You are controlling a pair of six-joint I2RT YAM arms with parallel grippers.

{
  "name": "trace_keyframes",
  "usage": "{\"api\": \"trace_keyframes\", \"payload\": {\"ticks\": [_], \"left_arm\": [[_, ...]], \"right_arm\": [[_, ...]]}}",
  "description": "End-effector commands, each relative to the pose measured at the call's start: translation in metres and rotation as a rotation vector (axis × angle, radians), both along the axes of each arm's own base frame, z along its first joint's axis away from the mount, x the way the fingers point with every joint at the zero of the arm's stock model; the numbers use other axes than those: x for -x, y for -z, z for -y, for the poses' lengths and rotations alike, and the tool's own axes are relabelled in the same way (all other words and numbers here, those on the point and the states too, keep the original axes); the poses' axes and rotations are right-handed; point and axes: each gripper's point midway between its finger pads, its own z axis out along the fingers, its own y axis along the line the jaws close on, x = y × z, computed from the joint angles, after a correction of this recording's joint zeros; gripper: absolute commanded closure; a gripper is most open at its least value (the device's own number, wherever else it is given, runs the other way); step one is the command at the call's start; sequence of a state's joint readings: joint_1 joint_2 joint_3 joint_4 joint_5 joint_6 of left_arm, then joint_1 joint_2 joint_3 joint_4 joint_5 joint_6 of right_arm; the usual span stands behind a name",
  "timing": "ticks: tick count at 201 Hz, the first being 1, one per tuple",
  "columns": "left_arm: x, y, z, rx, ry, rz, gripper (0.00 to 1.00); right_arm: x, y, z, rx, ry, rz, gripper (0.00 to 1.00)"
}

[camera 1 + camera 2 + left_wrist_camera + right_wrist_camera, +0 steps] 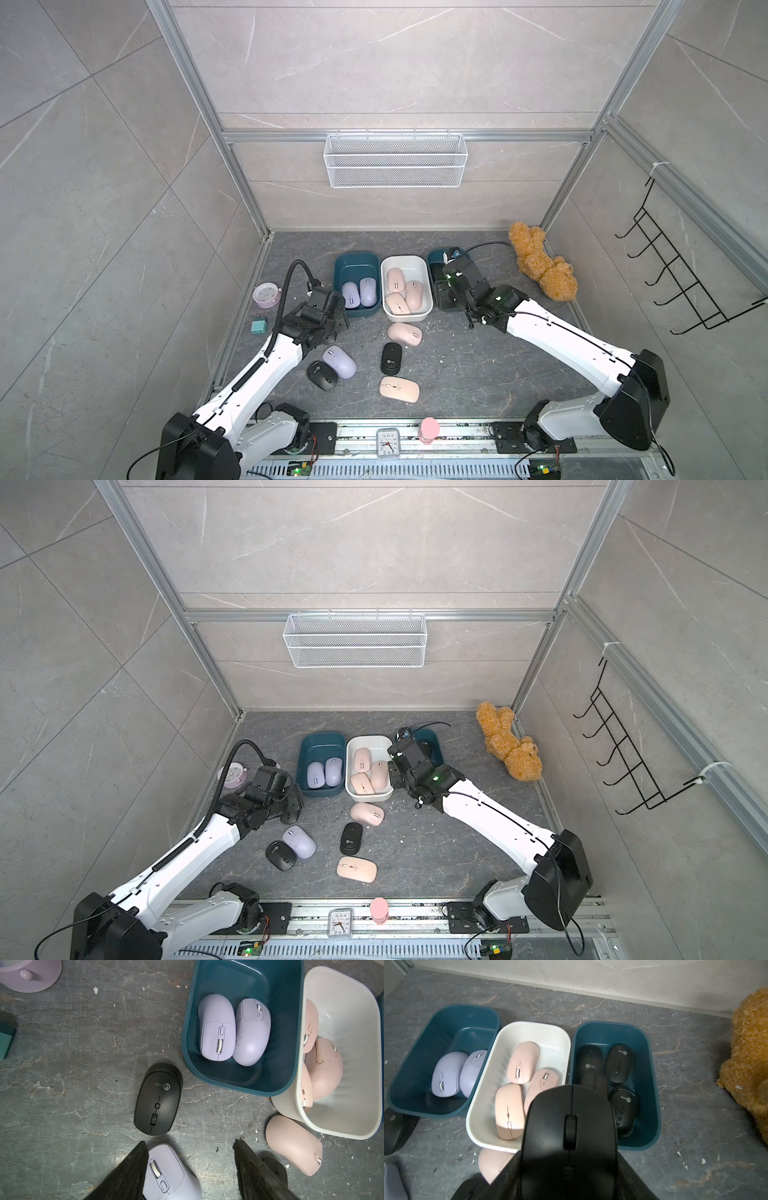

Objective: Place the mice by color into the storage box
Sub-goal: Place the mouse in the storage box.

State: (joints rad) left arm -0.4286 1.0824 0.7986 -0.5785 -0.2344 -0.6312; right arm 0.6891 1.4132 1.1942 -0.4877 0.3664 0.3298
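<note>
Three storage boxes stand in a row. The left teal box point(356, 257) holds two lavender mice point(217, 1028). The white box point(405, 261) holds several pink mice point(524, 1061). The right teal box point(652, 1088) holds several black mice point(618, 1062). My right gripper point(569, 1167) is shut on a black mouse point(571, 1126), above the near end of the right teal box. My left gripper point(190, 1142) hangs open near the left teal box, over a loose lavender mouse point(170, 1174). Also loose are a black mouse point(159, 1099), two pink mice point(404, 333) point(399, 389) and two black mice point(391, 358) point(322, 375).
A lavender alarm clock point(265, 295) and a teal block point(258, 326) sit at the left edge. A brown teddy bear point(540, 262) lies in the back right corner. A white clock point(387, 442) and a pink cylinder point(429, 430) stand on the front rail. A wire basket point(395, 160) hangs on the back wall.
</note>
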Motion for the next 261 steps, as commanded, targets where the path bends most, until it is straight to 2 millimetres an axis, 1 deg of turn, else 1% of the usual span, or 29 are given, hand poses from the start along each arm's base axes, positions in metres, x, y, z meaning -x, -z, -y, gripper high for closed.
{"api": "trace_keyframes", "payload": {"ticks": [1,32,52,95,127,158,186,242,261], "left_arm": [[-0.009,-0.017,0.003,-0.005,0.015,0.046,0.32],[-0.011,-0.019,0.004,-0.001,0.016,0.055,0.32],[-0.012,-0.02,0.004,-0.001,0.018,0.06,0.32],[-0.013,-0.021,0.004,0.0,0.016,0.065,0.32],[-0.013,-0.02,0.003,-0.006,0.014,0.065,0.32],[-0.014,-0.021,0.003,-0.013,0.013,0.067,0.32],[-0.015,-0.02,0.003,-0.018,0.013,0.064,0.32],[-0.017,-0.015,0.004,-0.026,0.021,0.049,0.32],[-0.018,-0.015,0.005,-0.026,0.024,0.046,0.32]], "right_arm": [[-0.018,-0.009,-0.001,-0.024,-0.012,0.025,0.45],[-0.038,-0.004,0.013,-0.046,0.014,0.005,0.45],[-0.054,0.005,0.024,-0.066,0.037,-0.022,0.45],[-0.087,0.035,0.049,-0.123,0.102,-0.099,0.45],[-0.103,0.059,0.063,-0.14,0.141,-0.145,0.45],[-0.113,0.083,0.073,-0.145,0.178,-0.194,0.45],[-0.117,0.099,0.079,-0.139,0.197,-0.224,0.45],[-0.117,0.125,0.087,-0.106,0.224,-0.276,0.44],[-0.116,0.129,0.088,-0.099,0.231,-0.283,0.44]]}}
